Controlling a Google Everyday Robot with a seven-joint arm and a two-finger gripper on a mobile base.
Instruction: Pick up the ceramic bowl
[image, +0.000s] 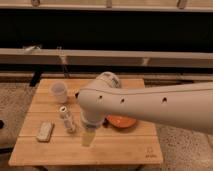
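End effector (88, 136) hangs over the table (126, 150), left of the ceramic bowl (123, 121).

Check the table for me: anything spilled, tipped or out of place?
Nothing stands out. The ceramic bowl sits level on the table, partly hidden by the arm; the cup stands upright, no spill shows. The pincer hangs left of the bowl in view.

Lab-like test space: wooden table (125, 149), speckled floor (14, 100), dark railed wall (125, 31).
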